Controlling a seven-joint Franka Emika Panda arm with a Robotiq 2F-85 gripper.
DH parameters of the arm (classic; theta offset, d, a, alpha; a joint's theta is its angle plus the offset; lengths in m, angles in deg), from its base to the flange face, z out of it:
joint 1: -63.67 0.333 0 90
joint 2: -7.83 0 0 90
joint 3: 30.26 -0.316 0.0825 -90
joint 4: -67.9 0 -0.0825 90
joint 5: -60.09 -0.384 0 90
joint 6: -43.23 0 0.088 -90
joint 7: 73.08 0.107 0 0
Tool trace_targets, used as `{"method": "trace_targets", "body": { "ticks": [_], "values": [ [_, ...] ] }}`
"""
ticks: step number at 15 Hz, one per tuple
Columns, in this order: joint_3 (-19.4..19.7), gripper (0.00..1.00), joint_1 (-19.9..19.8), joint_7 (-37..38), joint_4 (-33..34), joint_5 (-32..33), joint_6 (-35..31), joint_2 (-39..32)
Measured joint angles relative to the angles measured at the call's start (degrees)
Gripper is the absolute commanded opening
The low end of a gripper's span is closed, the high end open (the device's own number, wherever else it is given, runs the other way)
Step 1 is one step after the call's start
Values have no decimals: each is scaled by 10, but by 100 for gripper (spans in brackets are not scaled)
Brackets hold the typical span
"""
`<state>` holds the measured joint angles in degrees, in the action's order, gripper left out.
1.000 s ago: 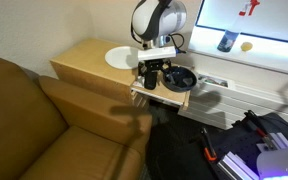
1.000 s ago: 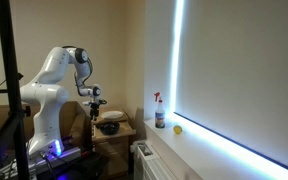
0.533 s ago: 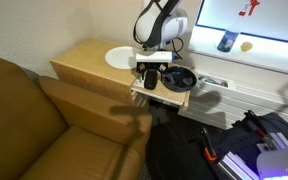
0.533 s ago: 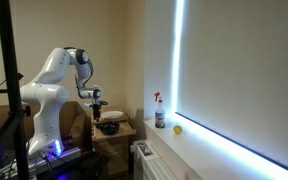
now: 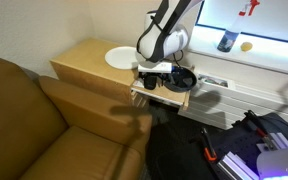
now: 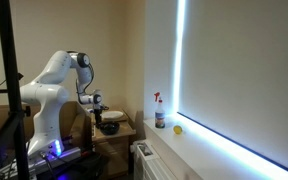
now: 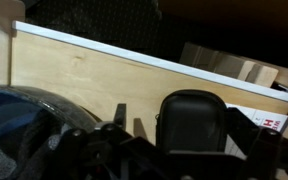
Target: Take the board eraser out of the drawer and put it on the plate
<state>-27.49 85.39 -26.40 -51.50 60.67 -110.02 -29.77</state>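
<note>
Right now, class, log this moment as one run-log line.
gripper: low over drawer | board eraser: in drawer | plate: no eraser on it | grip state: open

round black dish [image 5: 184, 79] crowds the drawer [image 5: 160, 97]; plate [image 5: 118, 57] lies open.

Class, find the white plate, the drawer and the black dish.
plate [image 5: 117, 57], in an exterior view, centre.
drawer [image 5: 156, 97], in an exterior view, front wall.
black dish [image 5: 186, 79], in an exterior view, right rim.

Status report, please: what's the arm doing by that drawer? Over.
Gripper down at drawer, jaws open. Eraser just ahead of it, not on plate yet. Black dish close beside.
</note>
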Motion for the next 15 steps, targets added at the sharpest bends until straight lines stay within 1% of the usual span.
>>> {"method": "trace_targets", "body": {
  "ticks": [4, 9, 12, 13, 14, 15],
  "values": [
    [5, 100, 1, 3, 4, 0, -4, -7],
    [15, 100, 2, 26, 12, -1, -46, -28],
    [15, 100, 3, 26, 14, -1, -47, -30],
    [15, 75, 3, 26, 14, -1, -47, -30],
    [15, 73, 3, 26, 14, -1, -47, -30],
    [15, 66, 3, 26, 14, -1, -47, -30]
  ]
}}
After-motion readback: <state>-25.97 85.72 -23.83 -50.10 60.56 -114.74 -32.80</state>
